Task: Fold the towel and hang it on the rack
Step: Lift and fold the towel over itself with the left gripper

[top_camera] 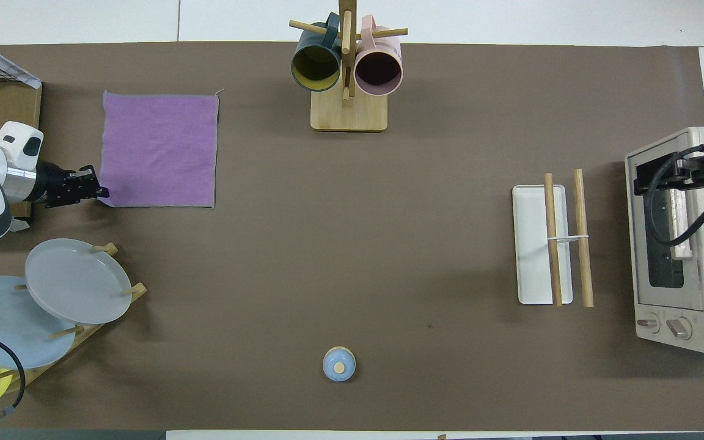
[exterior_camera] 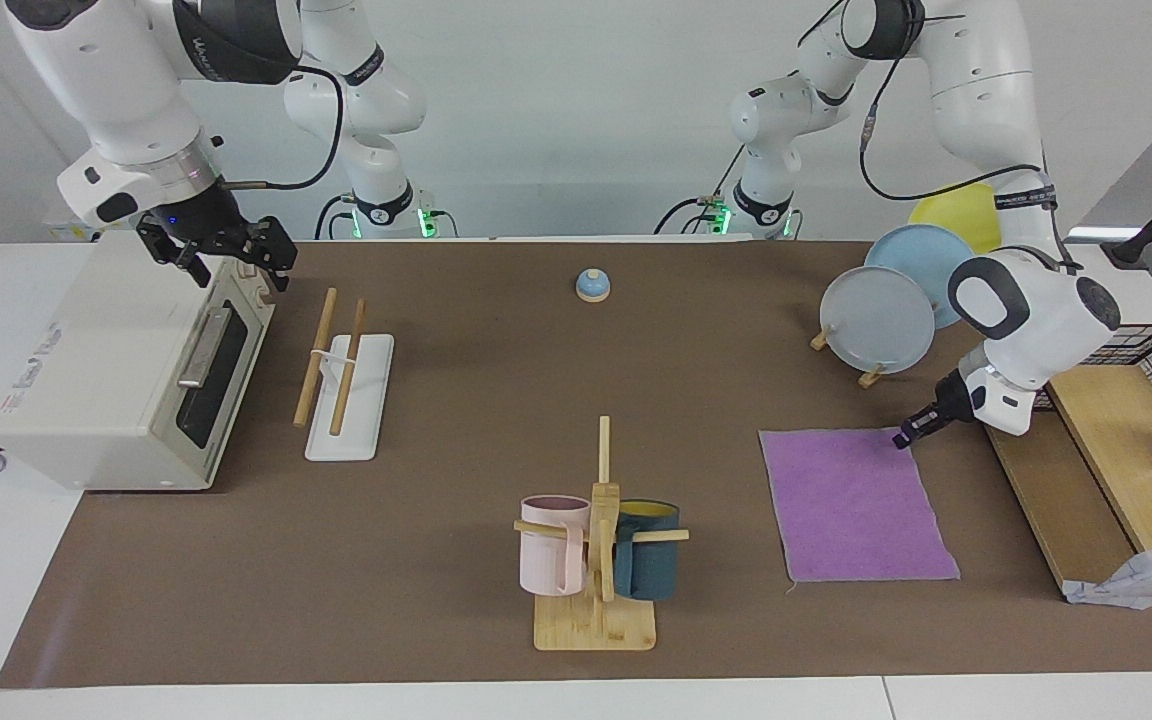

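Purple towel [exterior_camera: 856, 505], brown mat [exterior_camera: 496, 400], pink mug [exterior_camera: 548, 545], white rack [exterior_camera: 348, 395].

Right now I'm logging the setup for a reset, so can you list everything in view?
towel: one, purple, flat at the left arm's end.
rack: one, wooden dowels on a white base, beside the oven.
oven: one, white, right arm's end.
mug tree: one, wooden, pink and dark blue mugs, farthest from the robots.
plate stand: one, grey, blue and yellow plates, nearer the robots than the towel.
bell: one, blue, near the robots.
shelf: one, wooden, with a wire basket, beside the towel.
left gripper: fingers shut on the towel's corner.
right gripper: open, over the oven, waiting.
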You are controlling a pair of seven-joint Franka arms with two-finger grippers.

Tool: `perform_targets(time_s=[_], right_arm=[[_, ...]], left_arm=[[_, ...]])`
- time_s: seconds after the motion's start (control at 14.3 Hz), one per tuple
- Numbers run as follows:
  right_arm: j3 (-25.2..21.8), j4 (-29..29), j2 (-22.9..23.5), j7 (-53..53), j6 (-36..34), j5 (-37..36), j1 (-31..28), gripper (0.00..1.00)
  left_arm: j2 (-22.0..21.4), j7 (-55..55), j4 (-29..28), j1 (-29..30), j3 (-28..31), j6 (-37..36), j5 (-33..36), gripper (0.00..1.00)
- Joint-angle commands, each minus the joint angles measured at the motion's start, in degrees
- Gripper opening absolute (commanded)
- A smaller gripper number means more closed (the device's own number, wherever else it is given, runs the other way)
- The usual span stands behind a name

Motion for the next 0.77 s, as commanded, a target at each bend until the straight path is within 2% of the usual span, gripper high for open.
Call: perform_targets(time_s=[0.0,0.14,0.35,0.56,0.7], right_arm=[[0.39,-0.05,-0.17,-1.13,-0.85,0.68,-0.84,1.0],[0.39,-0.05,-0.17,-1.13,-0.76,0.68,-0.84,1.0],[0.39,-0.05,-0.17,-1.13,-0.85,0.68,-0.84,1.0],[0.39,-0.05,-0.17,-1.13,-0.85,0.68,-0.84,1.0],[0.39,-0.05,-0.17,-1.13,-0.85,0.68,-0.84,1.0]], left_arm=[[-0.56,0.4,-0.11,-0.44,0.17,-0.46,-0.06,0.0],[-0.91,0.58,0.77,-0.52,-0.18,-0.99,1.6,0.0],[-1.78,0.58,5.5,-3.59,-0.36,-7.47,10.19,0.0],[-3.45,0.31,9.12,-11.39,-0.27,-11.97,17.58,0.0],[-4.24,-0.39,7.29,-19.65,-0.27,-10.93,28.98,0.0]])
